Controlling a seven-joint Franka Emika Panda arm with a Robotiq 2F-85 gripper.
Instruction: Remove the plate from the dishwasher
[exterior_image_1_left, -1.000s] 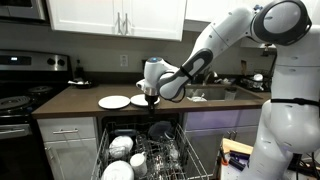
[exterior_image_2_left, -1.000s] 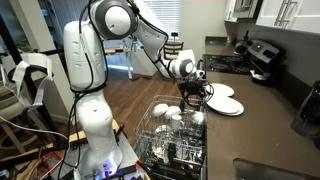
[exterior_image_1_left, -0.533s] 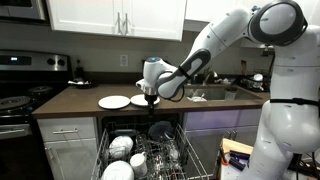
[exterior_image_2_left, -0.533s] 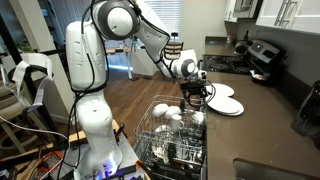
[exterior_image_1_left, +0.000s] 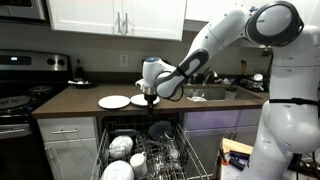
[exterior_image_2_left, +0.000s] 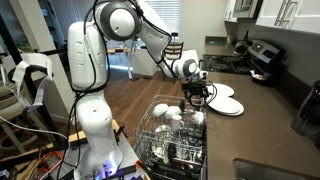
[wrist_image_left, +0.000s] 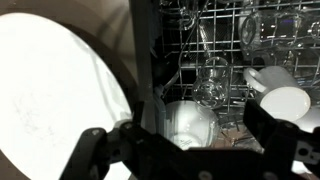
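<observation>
The dishwasher is open below the counter, and its wire rack (exterior_image_1_left: 150, 155) (exterior_image_2_left: 170, 135) is pulled out and holds white dishes (exterior_image_1_left: 120, 147), bowls and glasses. My gripper (exterior_image_1_left: 150, 97) (exterior_image_2_left: 193, 97) hangs over the counter's front edge, above the rack. In the wrist view its fingers (wrist_image_left: 185, 150) are spread wide with nothing between them. A white bowl (wrist_image_left: 190, 122) in the rack shows through the gap. A large white plate (wrist_image_left: 50, 90) lies on the counter just beside the gripper. In both exterior views two white plates (exterior_image_1_left: 113, 102) (exterior_image_2_left: 225, 105) lie on the counter.
A black stove (exterior_image_1_left: 20, 100) stands at the counter's end. A sink (exterior_image_1_left: 215, 93) with clutter is on the counter's other side. White cabinets (exterior_image_1_left: 115, 18) hang above. Glasses (wrist_image_left: 210, 75) and a cup (wrist_image_left: 285, 100) fill the rack. Cables and a stand (exterior_image_2_left: 25, 80) are on the wood floor.
The arm has shifted only very slightly. The gripper stays open above the counter's edge.
</observation>
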